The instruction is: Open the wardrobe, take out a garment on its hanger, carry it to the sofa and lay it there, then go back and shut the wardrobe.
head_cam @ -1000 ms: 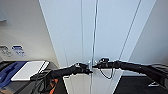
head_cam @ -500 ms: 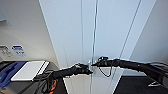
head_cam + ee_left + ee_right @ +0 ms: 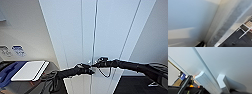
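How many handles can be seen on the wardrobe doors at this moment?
2. In the right wrist view, one white handle sits on one side of the door seam and the other handle just across it, both on the wardrobe.

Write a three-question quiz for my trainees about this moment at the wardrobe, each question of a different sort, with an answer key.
1. True or false: the wardrobe doors stand wide open.
2. Multiple choice: where do the left gripper and right gripper meet? A) at the doors' centre seam B) at the top corner C) over the white board
3. Fill in: the two blocks in the right wrist view are the wardrobe's white ______.

Key: 1 false; 2 A; 3 handles.
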